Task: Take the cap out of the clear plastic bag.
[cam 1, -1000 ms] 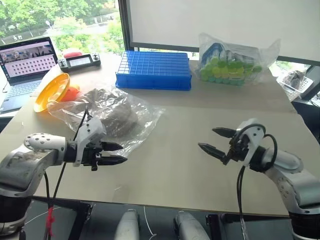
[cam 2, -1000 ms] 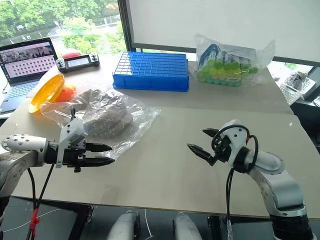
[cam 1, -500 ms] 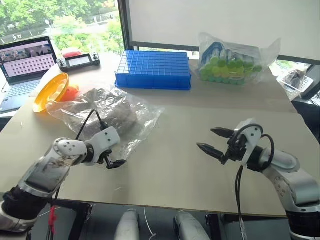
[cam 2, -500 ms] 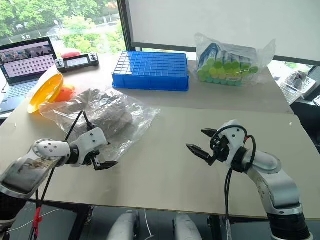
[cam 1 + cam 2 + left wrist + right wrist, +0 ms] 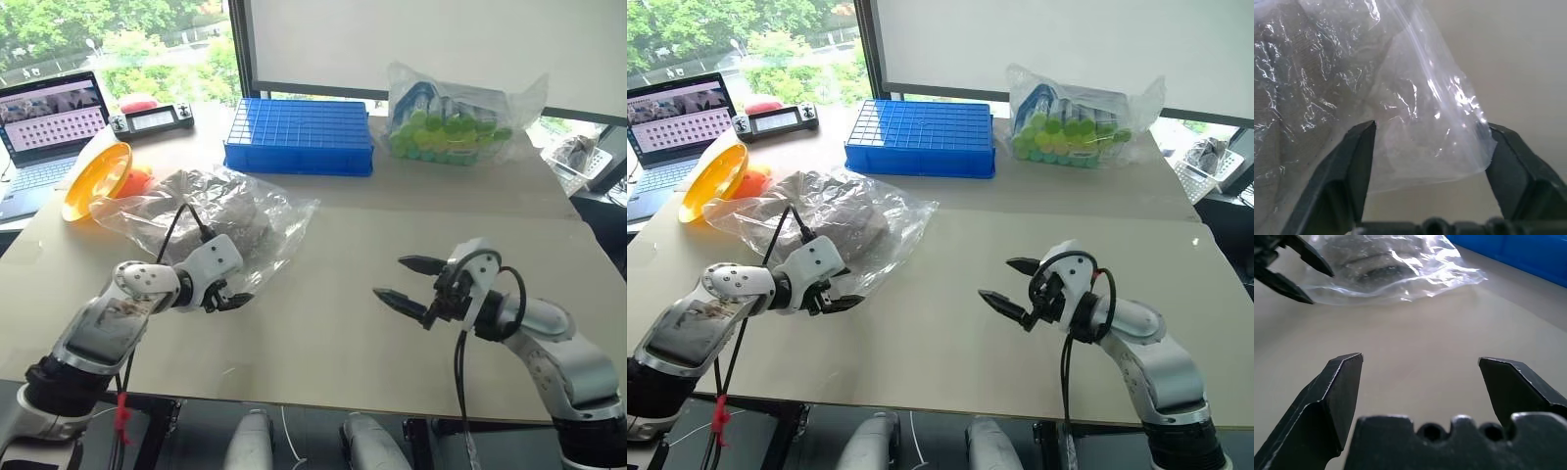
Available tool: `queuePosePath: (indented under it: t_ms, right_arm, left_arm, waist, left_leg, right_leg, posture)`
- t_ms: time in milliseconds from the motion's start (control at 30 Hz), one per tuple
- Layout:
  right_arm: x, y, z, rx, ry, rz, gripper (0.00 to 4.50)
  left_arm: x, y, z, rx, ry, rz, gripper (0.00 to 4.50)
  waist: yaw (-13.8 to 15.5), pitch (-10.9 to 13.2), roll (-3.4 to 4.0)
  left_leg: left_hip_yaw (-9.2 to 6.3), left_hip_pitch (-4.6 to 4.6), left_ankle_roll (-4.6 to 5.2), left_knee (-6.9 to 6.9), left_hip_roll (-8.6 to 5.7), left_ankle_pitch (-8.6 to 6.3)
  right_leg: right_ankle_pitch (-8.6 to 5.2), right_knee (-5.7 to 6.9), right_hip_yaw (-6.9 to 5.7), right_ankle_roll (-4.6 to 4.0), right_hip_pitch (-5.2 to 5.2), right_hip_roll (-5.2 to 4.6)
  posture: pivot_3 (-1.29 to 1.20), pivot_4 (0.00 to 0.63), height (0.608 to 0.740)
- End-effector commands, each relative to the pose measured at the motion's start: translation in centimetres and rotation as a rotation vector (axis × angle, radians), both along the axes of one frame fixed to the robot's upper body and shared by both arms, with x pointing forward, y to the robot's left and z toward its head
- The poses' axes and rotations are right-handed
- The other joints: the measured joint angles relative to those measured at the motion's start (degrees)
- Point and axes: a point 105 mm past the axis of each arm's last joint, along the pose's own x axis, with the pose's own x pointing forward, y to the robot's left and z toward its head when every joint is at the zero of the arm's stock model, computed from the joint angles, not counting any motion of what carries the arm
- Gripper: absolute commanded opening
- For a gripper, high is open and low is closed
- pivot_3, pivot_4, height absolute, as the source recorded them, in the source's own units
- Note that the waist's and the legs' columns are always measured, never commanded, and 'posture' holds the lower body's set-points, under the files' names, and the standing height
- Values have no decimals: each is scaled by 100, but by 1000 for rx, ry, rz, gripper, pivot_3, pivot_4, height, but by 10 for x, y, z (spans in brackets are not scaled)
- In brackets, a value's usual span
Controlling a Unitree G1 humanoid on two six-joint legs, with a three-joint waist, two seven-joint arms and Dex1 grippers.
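Observation:
The clear plastic bag (image 5: 279, 227) lies crumpled on the table's left half with the beige-grey cap (image 5: 231, 219) inside it. My left gripper (image 5: 235, 300) is at the bag's near corner, tilted down. In the left wrist view its fingers (image 5: 1357, 164) stand apart with the bag's thin corner (image 5: 1435, 142) between them, and they are not pinching it. My right gripper (image 5: 398, 280) hovers open above bare table to the right, apart from the bag and pointing toward it. Its wrist view shows the bag (image 5: 1415, 274) and cap (image 5: 1369, 262) ahead.
A blue crate (image 5: 299, 137) sits behind the bag. A clear bag of green-topped items (image 5: 451, 122) is at the back right. A yellow plate (image 5: 96, 179) leans at the bag's left end, with a laptop (image 5: 49, 122) and a controller (image 5: 155, 119) beyond it.
My left gripper swung forward and tipped down to the bag's near corner, its fingers now around the film. My right gripper shifted slightly left and stayed open.

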Motion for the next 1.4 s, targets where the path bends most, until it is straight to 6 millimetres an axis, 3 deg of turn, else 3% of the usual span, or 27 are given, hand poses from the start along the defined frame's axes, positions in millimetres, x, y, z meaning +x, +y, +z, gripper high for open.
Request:
queuePosePath:
  t_ms: [33, 200, 400, 533, 633, 800, 867, 967, 1100, 1267, 1300, 1333, 1400]
  right_arm:
    - [-8, 7, 10, 17, -27, 44, 4500]
    - [-11, 10, 12, 28, -25, 60, 4500]
    - [-8, 13, 11, 31, -23, 64, 4500]
    - [-4, 14, 11, 30, -23, 71, 4500]
    - [-1, 15, 10, 28, -22, 80, 4500]
    - [6, 16, 10, 23, -25, 97, 4500]
    - [8, 17, 10, 21, -25, 107, 4500]
    - [11, 19, 9, 19, -25, 119, 4500]
    - [14, 21, 8, 15, -24, 127, 4500]
    - [15, 21, 7, 8, -22, 127, 4500]
    - [15, 21, 7, 7, -22, 126, 4500]
    - [15, 20, 7, 6, -22, 125, 4500]
    - [15, 20, 6, 2, -22, 117, 4500]
  left_arm:
    - [3, 3, 7, -2, -35, 21, 2087]
    - [3, 0, 3, -1, -35, 17, 302]
    - [-4, -3, 2, -27, -19, -37, 302]
    - [-33, -9, 17, -192, 81, -174, 302]
    - [-56, 13, 17, -233, 200, -188, 302]
    - [-89, 72, 3, -178, 357, -85, 302]
    - [-82, 88, 5, -171, 305, -8, 302]
    - [-68, 89, 11, -152, 180, 9, 302]
    - [-47, 64, 22, -223, -15, -3, 302]
    - [-45, 45, 20, -284, -59, -21, 302]
    - [-44, 44, 20, -284, -64, -20, 831]
    - [-44, 42, 21, -290, -66, -31, 955]
    - [-44, 39, 22, -280, -72, -55, 1669]
  waist:
    - [3, 0, 0]
    - [6, 0, 0]
    - [5, 0, 0]
    - [-26, 0, 0]
    - [-39, 0, 0]
    - [-119, 1, 1]
    - [-84, 2, 1]
    - [-19, 2, 0]
    - [29, 2, -3]
    - [-16, 2, -4]
    - [-23, 2, -4]
    - [-22, 2, -4]
    - [-12, 2, -4]
  left_leg:
    - [0, 0, 0, 1, 0, 0]
    - [0, 1, 0, 2, 0, 0]
    - [0, 1, 0, 1, 0, 0]
    - [0, 1, 0, -1, 1, 0]
    - [1, 1, 0, -4, 2, 0]
    - [4, 8, 0, -9, 5, 0]
    - [4, 8, 0, -6, 5, 0]
    - [5, 9, 0, -4, 6, 0]
    - [9, 5, -1, -4, 5, 0]
    - [10, -3, -1, -8, 7, -1]
    - [10, -2, -1, -8, 7, -1]
    - [10, -1, -1, -7, 7, -1]
    - [10, 3, -1, -6, 7, -1]
  right_leg:
    - [-1, 0, 0, 1, 1, 0]
    - [-1, 0, 0, 1, 1, 0]
    - [0, 0, 0, 0, 1, 0]
    - [1, 0, 0, -2, -1, 0]
    - [1, 0, 0, -4, -4, 0]
    - [-2, 1, 0, -9, -3, -2]
    - [-4, 1, -2, -6, -3, -4]
    - [-11, 1, -4, 5, -3, -4]
    - [-11, -1, -3, 4, -3, -7]
    - [7, -2, -1, -27, -10, -5]
    - [7, -1, -1, -28, -10, -4]
    - [7, 0, -1, -28, -10, -4]
    - [7, 1, -1, -27, -6, -4]
  posture:
    - [0, 150, 713]
    - [0, 150, 713]
    - [0, 150, 713]
    - [0, 150, 713]
    - [0, 150, 713]
    - [0, 150, 713]
    - [0, 150, 713]
    - [0, 150, 713]
    - [0, 150, 713]
    - [0, 150, 713]
    - [0, 150, 713]
    - [0, 150, 713]
    - [0, 150, 713]
